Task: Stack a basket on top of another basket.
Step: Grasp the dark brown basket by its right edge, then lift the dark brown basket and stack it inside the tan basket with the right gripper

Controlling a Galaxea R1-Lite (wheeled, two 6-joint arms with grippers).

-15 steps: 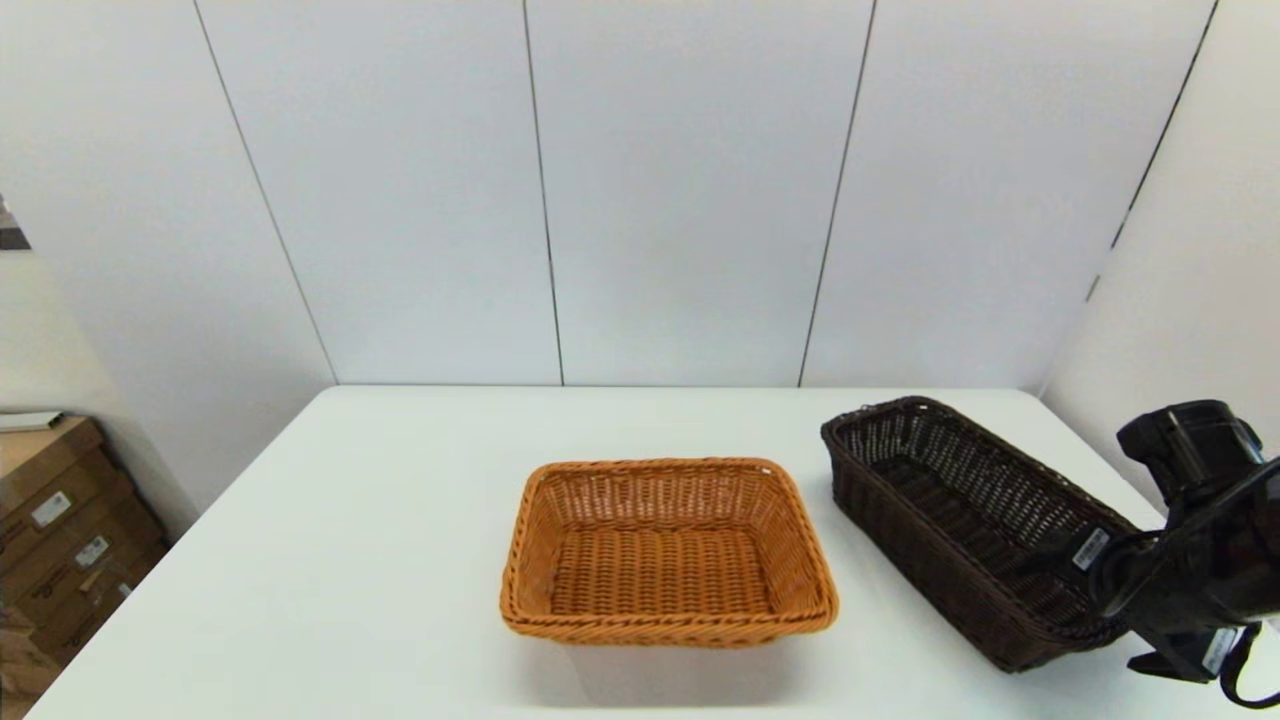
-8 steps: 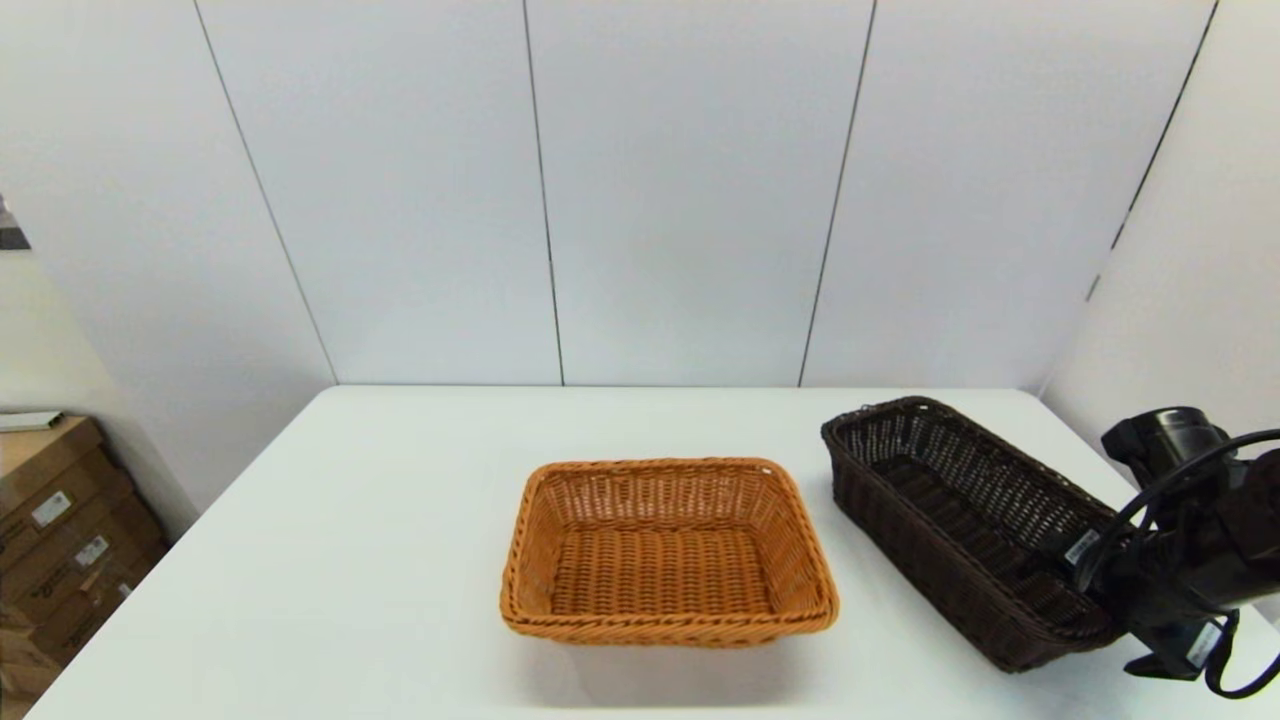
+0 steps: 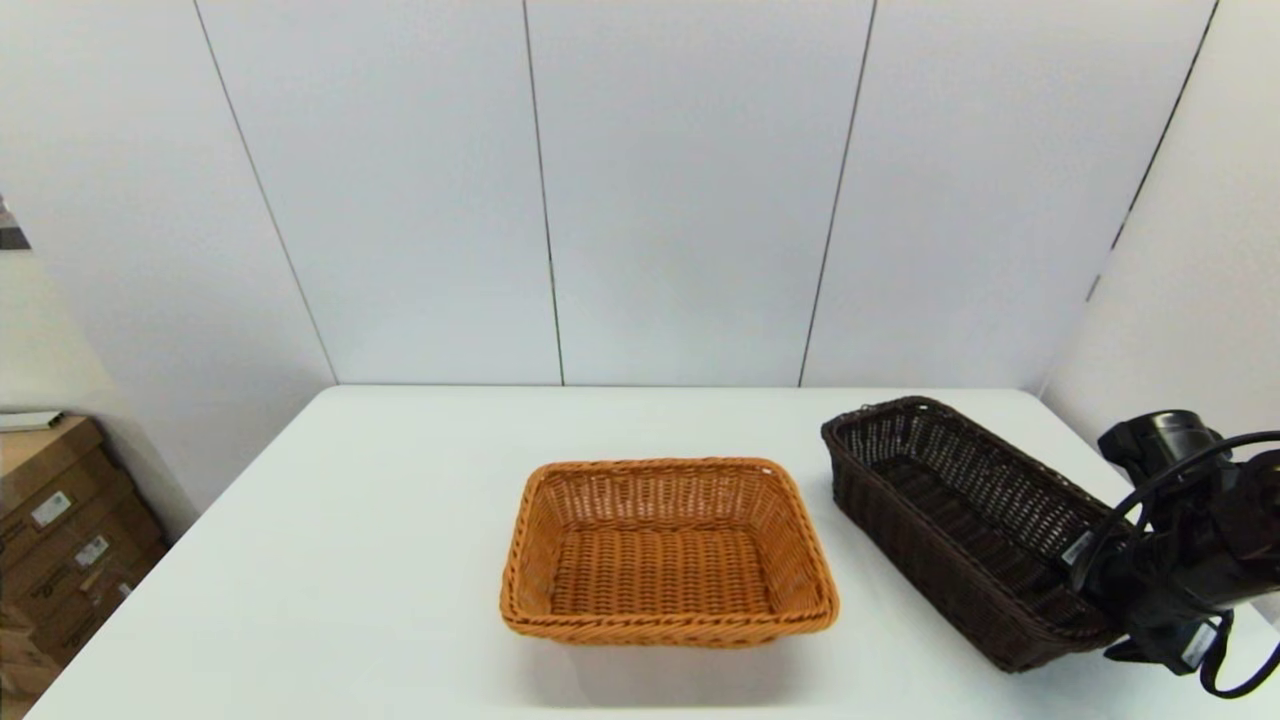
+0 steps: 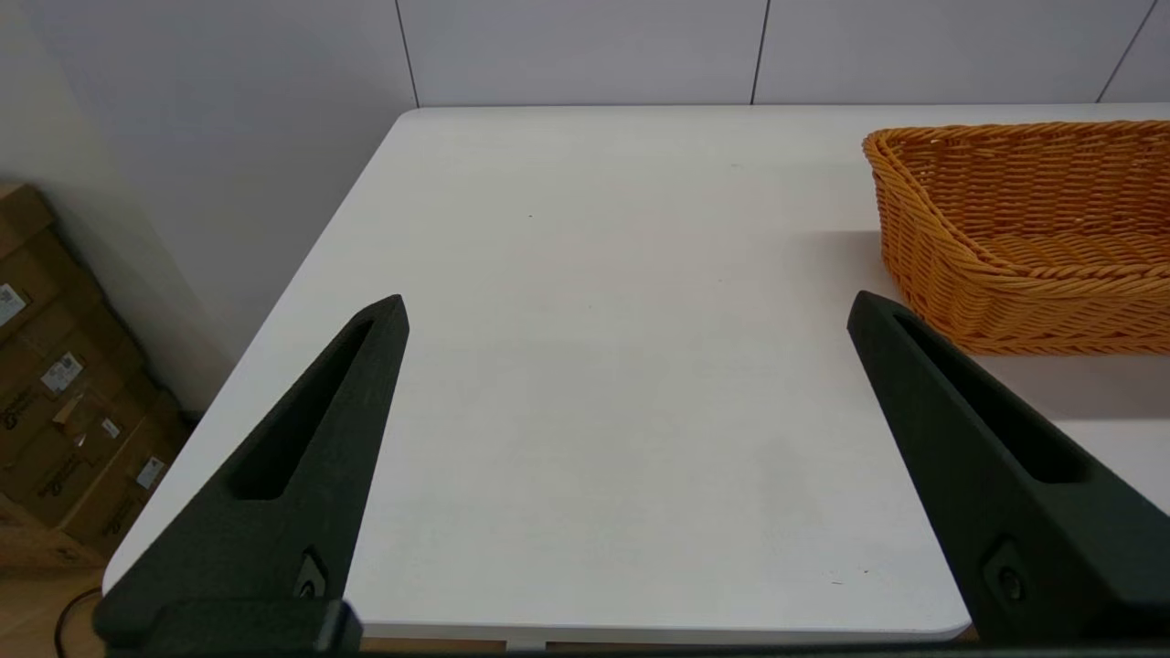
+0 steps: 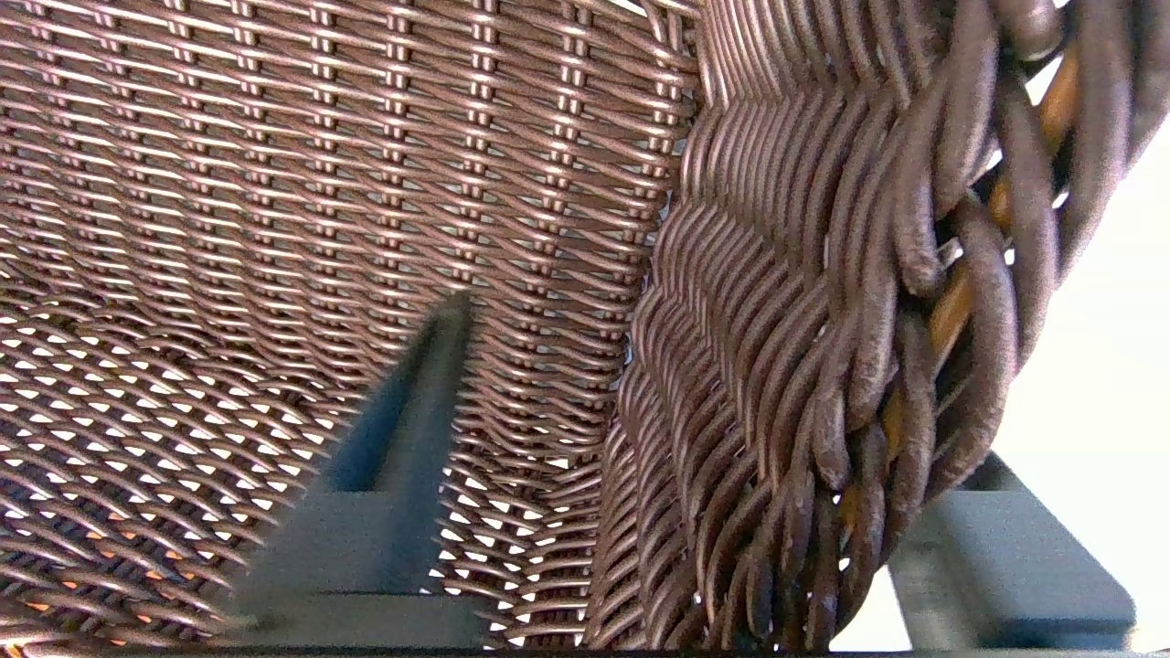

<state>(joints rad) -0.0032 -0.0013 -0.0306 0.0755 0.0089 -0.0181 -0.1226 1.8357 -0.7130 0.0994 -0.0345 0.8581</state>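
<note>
On the white table [image 3: 380, 560], near its middle, sits the orange-tan basket [image 3: 668, 548], a rectangular woven tray with a braided rim; its floor shows only bare weave. Well to its right, apart from it, the dark brown basket [image 3: 960, 525] stands at an angle, one short end toward the back wall and the other toward the front right corner. Its open-weave sides let light through, and nothing can be seen lying inside it. The right gripper [image 3: 1095, 580] is at that near end, and the right wrist view shows one finger [image 5: 402, 457] inside against the woven wall and the other outside beyond the braided rim, so the fingers straddle the end wall; whether they already press on it cannot be told. The left gripper [image 4: 626, 306] points level in front of the table's near edge with its fingers spread wide and nothing between them, the orange-tan basket off to its side. Pale panelled walls [image 3: 680, 190] stand behind the table, and cardboard boxes [image 3: 60, 520] are stacked on the floor beyond the left edge.
</note>
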